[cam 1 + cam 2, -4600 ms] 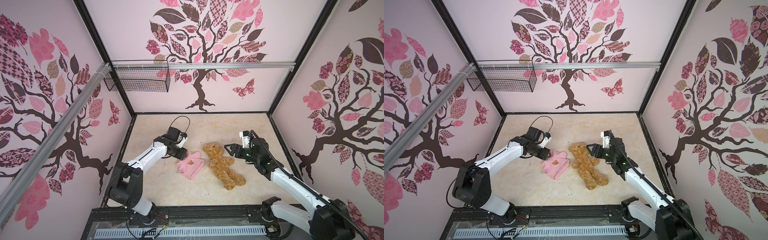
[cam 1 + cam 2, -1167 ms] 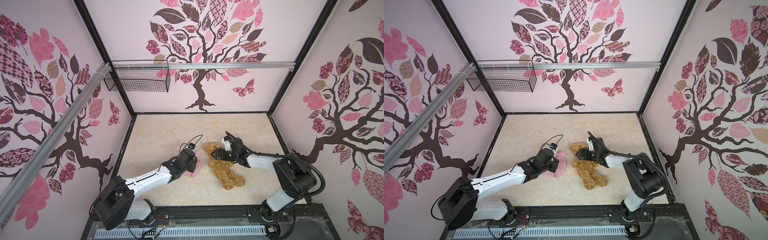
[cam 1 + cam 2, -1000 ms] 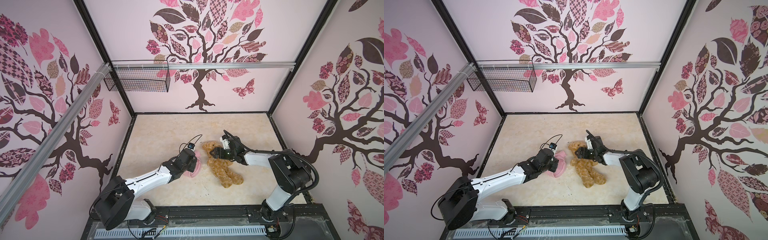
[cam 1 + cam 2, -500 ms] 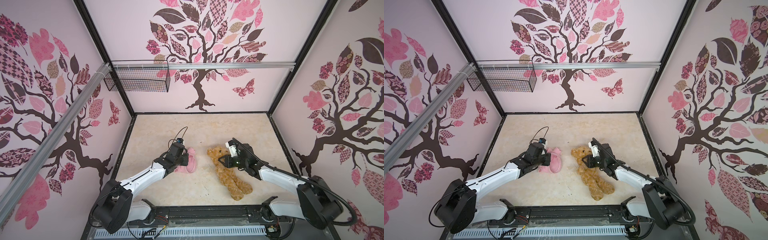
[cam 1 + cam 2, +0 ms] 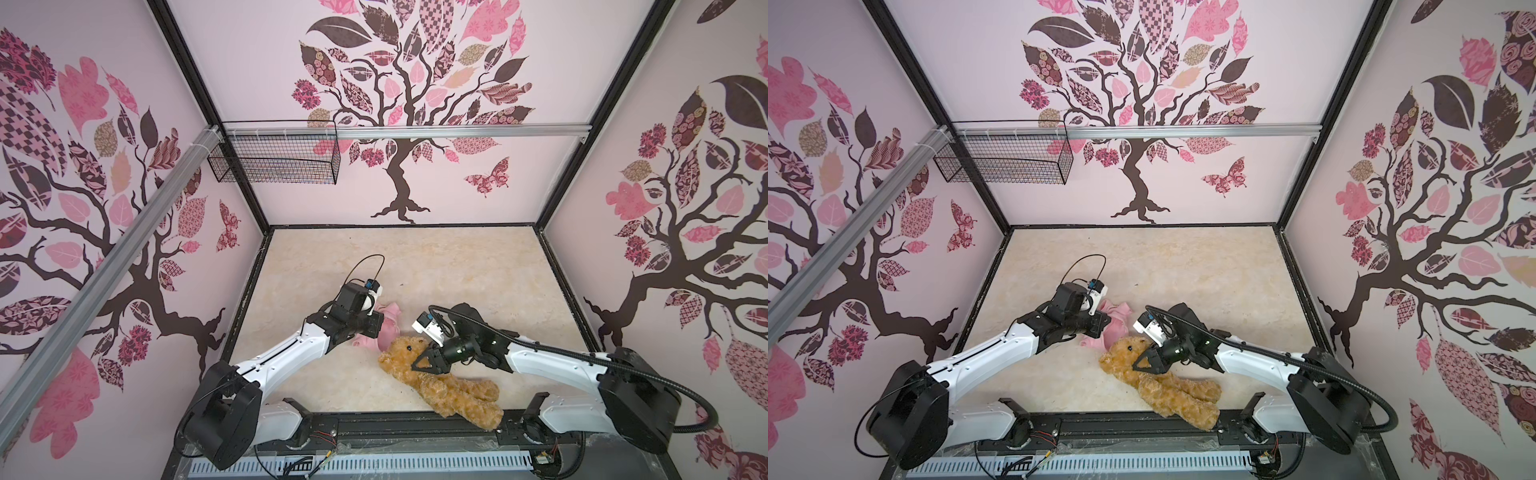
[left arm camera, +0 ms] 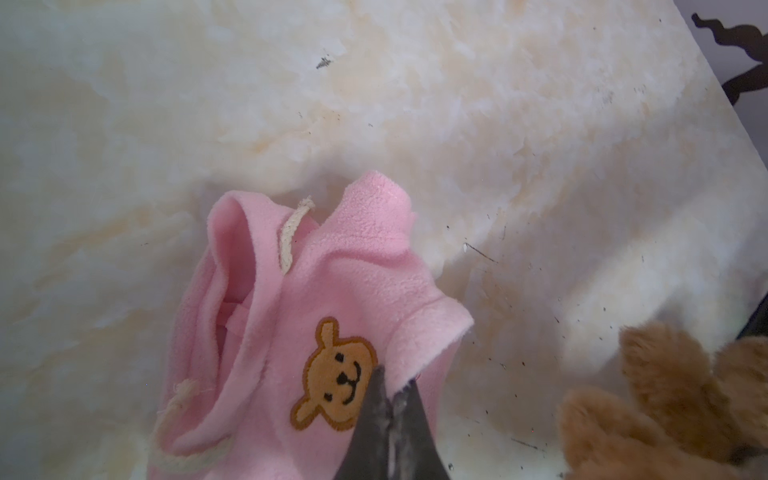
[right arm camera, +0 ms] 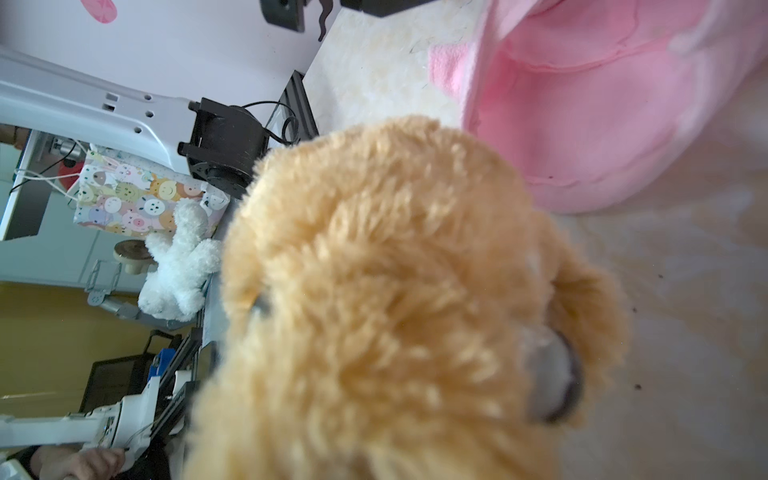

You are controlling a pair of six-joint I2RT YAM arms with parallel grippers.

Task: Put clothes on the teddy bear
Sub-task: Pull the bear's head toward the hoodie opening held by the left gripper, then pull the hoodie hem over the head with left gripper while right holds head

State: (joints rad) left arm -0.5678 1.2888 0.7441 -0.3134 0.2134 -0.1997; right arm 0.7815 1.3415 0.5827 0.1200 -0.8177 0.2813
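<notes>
In both top views the cream surface [image 5: 457,266] carries the teddy bear [image 5: 440,386] near its front edge, head just beside the pink hoodie [image 5: 388,330]. The right gripper [image 5: 417,364] is closing on fur by the neck, while the left gripper [image 6: 388,399] pinches the hoodie's edge. Probably best: hold the opening wide, then feed the head in slowly.

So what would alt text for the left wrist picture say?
A pink fleece hoodie with an orange bear-face patch lies on a cream marbled table, its edge pinched by the left gripper. Golden fur of the teddy bear shows at the frame's edge.
</notes>
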